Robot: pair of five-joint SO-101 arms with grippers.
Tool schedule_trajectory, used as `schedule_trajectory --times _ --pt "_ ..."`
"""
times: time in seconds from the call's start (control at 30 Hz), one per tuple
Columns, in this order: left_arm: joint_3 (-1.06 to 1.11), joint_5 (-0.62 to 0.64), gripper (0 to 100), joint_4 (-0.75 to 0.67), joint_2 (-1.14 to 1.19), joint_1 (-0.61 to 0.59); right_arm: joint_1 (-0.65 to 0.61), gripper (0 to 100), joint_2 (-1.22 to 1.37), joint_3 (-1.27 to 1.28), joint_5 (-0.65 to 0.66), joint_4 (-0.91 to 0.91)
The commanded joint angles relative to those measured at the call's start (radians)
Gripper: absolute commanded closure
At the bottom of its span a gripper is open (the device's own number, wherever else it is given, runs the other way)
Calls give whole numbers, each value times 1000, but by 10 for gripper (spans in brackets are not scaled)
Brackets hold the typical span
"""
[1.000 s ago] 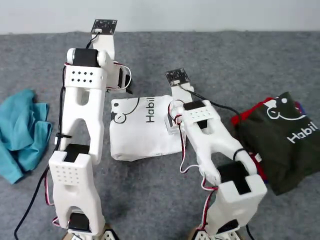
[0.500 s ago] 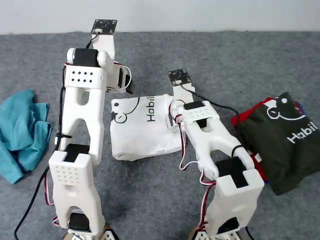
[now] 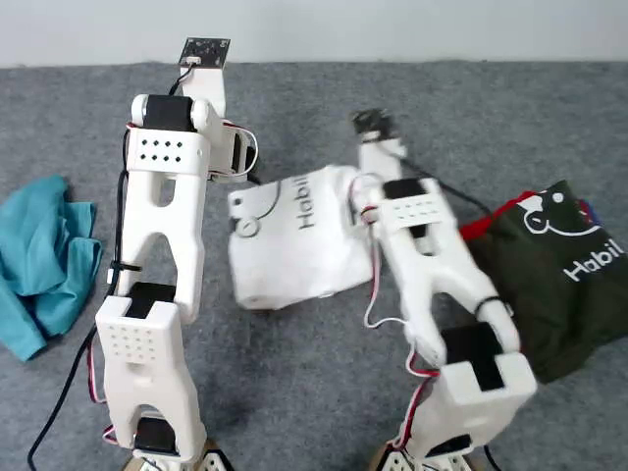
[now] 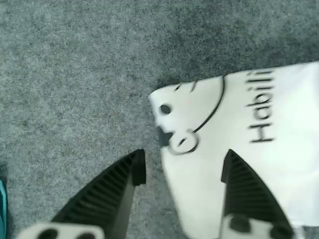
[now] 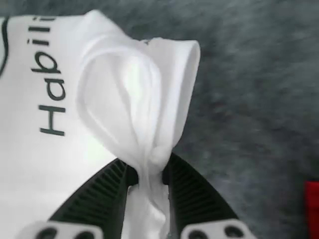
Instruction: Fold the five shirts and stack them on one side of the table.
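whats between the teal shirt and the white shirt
In the high view, the left arm stands between the teal shirt and the white shirt, over bare grey table.

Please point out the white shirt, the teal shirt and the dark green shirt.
folded white fabric shirt (image 3: 294,250): high view, its middle.
crumpled teal fabric shirt (image 3: 44,265): high view, its middle.
folded dark green shirt (image 3: 559,304): high view, its front.

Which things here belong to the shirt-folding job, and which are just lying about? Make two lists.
Job: white shirt, pinched by the right gripper; left gripper, open over that shirt's corner; dark shirt on the side pile; red shirt under it; crumpled teal shirt.
Just there: grey table; wires along the arms.
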Motion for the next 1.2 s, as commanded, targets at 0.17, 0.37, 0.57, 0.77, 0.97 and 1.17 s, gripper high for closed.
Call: schedule_trajectory --times 0.17,0.37,0.57,0.77,0.97,1.17 --pt "-1 2 754 20 -54 8 173 988 -171 -77 -17 38" --pt "-1 2 754 20 -54 8 294 988 -283 -80 -18 48" --pt "-1 2 754 20 -54 8 401 988 -440 -81 -66 125" --pt "28 2 754 20 -54 9 567 988 -516 -72 -63 197" --pt "85 2 754 20 -61 9 748 988 -516 51 -60 165" --pt "85 2 754 20 -63 9 863 988 -516 198 14 54"
